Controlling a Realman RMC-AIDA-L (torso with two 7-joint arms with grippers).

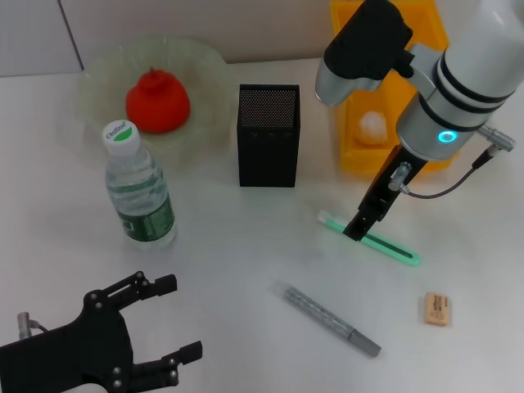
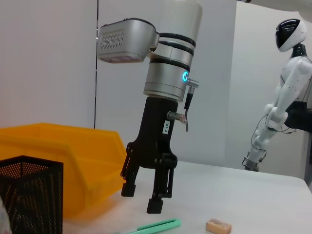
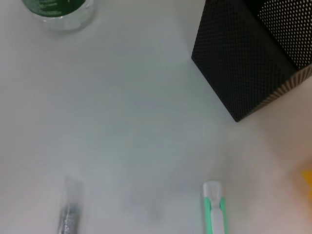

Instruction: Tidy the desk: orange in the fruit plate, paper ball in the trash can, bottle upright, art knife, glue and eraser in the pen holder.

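The slim green plastic art knife [image 1: 370,238] is seen flat on the white table [image 1: 246,246], directly beneath the right gripper [image 1: 358,231]. The black fingers [image 2: 155,204] are spread and empty; contact with the knife cannot be confirmed. Only the left wrist view shows this gap. The left gripper [image 1: 176,319] is parked at the near edge, fingers apart, nothing held.
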